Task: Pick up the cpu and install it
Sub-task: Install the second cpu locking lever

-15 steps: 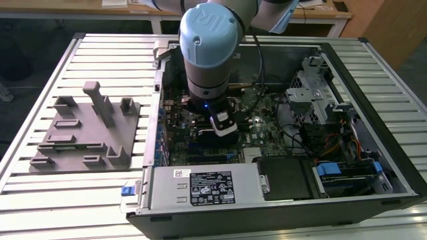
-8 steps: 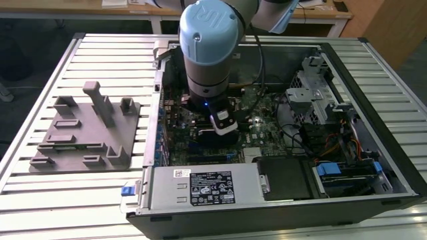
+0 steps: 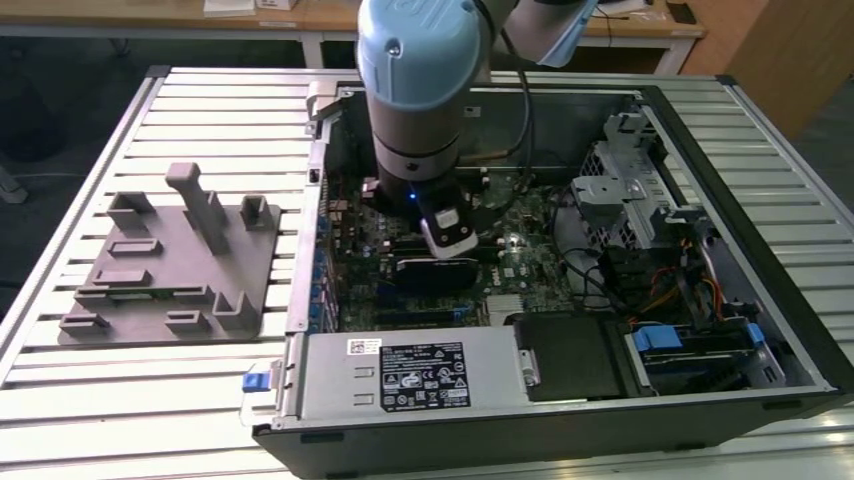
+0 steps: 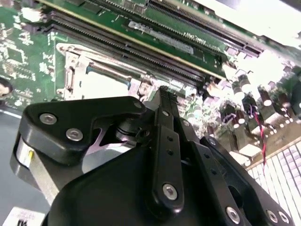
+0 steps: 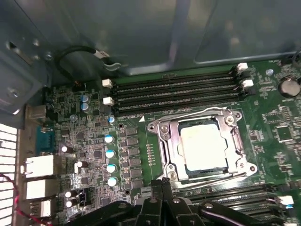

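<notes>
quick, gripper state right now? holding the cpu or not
Gripper: fingers shut together, holding nothing. The cpu already sits in the socket on the motherboard, apart from the fingers.

Grey tray beside computer case
</notes>
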Controlling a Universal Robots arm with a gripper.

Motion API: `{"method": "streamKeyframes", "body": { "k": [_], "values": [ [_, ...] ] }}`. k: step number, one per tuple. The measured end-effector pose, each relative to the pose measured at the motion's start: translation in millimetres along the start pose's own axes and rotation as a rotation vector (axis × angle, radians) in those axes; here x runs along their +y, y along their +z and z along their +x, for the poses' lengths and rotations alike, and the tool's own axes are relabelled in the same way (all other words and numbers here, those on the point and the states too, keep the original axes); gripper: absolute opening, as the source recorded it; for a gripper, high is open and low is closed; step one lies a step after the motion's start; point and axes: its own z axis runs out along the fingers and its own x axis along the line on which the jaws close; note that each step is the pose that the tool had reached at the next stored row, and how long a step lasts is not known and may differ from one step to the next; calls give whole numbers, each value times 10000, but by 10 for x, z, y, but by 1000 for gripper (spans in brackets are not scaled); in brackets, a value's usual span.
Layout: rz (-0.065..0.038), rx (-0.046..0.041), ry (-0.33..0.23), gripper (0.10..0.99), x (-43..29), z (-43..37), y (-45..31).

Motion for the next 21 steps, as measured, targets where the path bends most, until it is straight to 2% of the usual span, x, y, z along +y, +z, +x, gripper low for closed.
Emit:
{"method": "streamKeyframes", "body": {
  "k": [5,6,10,11,18,21],
  "values": [
    [11,-15,-5,106,32,0,-101],
    [54,-25,-4,106,33,1,-103],
    [403,-89,29,106,38,-9,-102],
    [451,-99,36,106,43,-17,-101],
    [521,-116,53,106,142,-106,-58],
    [583,-126,54,106,184,-149,-38]
  ]
}}
